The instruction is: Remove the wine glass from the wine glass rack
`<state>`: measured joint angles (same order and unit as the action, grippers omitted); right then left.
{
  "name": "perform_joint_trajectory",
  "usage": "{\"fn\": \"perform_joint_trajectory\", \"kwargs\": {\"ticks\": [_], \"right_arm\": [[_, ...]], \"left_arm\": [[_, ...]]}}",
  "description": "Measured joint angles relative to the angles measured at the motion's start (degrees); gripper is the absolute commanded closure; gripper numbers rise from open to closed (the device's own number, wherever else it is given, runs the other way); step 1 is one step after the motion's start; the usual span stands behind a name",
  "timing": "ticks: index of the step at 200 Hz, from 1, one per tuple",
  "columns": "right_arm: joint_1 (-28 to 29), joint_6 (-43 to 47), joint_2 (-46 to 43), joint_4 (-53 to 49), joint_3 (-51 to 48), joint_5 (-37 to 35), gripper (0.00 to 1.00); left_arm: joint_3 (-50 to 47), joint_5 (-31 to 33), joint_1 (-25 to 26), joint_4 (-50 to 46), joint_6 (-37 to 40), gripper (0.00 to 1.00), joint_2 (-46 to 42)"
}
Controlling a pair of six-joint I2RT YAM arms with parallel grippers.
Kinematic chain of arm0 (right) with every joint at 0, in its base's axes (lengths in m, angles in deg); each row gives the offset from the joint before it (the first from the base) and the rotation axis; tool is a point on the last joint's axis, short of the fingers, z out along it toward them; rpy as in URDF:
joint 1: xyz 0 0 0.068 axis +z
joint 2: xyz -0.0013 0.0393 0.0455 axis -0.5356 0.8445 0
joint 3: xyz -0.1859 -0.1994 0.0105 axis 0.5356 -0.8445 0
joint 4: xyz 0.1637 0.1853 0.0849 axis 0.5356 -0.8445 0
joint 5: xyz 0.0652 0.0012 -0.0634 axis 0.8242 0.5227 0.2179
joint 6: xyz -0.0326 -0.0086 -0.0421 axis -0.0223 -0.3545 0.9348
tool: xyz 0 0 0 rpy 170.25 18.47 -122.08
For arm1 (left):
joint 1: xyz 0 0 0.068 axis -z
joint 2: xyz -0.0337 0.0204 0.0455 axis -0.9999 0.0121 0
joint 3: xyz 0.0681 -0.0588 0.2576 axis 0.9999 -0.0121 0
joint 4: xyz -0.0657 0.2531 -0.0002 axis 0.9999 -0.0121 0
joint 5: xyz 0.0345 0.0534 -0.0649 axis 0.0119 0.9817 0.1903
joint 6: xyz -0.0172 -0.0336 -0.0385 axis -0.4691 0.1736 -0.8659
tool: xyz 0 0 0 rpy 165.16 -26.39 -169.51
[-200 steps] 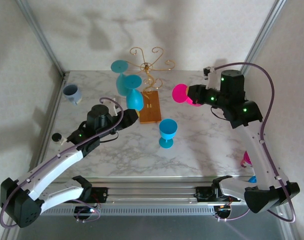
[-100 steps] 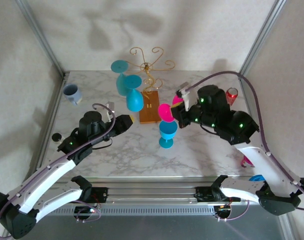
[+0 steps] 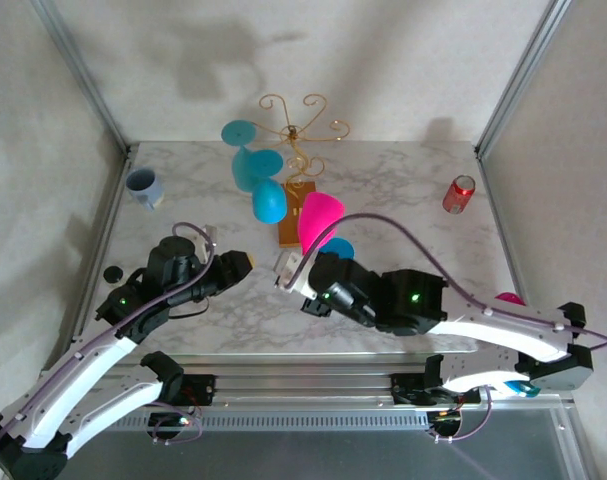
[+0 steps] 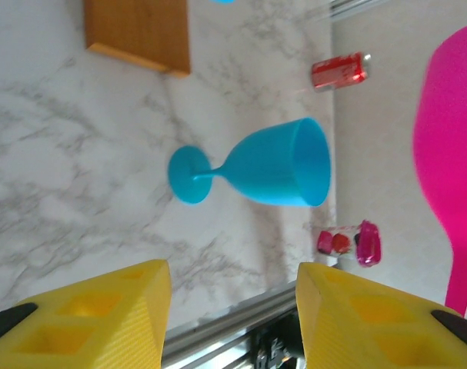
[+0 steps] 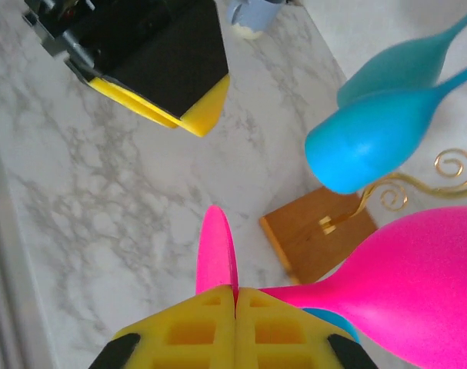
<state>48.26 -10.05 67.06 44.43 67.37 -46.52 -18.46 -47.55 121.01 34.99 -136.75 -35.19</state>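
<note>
The right gripper (image 5: pixel 235 296) sits on the near side of the wine glass rack (image 3: pixel 301 205), its yellow fingers pressed together on the thin stem of the pink wine glass (image 5: pixel 418 277). The glass is off the rack and held in the air, tilted well away from upright, just near and right of the rack's wooden base (image 5: pixel 318 231). It is a glossy, opaque magenta with a rounded bowl. Its flat foot shows edge-on just above the fingers.

The left gripper (image 4: pixel 231 277) hovers near and left of the rack, its jaws partly apart with nothing between them.

A blue goblet (image 4: pixel 252 169) stands upright on the marbled table (image 3: pixel 233 320), near and right of the rack's base.

The rack is thin gold wire with curled scroll arms on a central stem, above an orange-brown rectangular base. Two blue glasses (image 3: pixel 266 200) hang bowl-down on its left side.

A red can (image 3: pixel 459 194) stands well to the right of the rack; its printing is too small to read. A pale blue mug (image 3: pixel 143 187) sits well to the rack's left.
</note>
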Motion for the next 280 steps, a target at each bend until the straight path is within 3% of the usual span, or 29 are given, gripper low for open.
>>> {"fn": "perform_joint_trajectory", "kwargs": {"ticks": [63, 139, 280], "right_arm": [[5.6, 11.0, 2.8, 13.3, -6.4, -11.1, 1.00], [7.3, 18.4, 7.2, 26.2, -15.3, -17.2, 1.00], [7.4, 21.3, 9.5, 36.6, -18.6, -19.6, 1.00]], "left_arm": [[3.8, -0.2, -1.7, -8.9, 0.5, 0.54, -0.1], [4.3, -0.9, -2.4, -12.5, 0.1, 0.55, -0.1], [-2.0, -12.5, -2.6, 2.1, -11.3, 0.59, 2.2]]}}
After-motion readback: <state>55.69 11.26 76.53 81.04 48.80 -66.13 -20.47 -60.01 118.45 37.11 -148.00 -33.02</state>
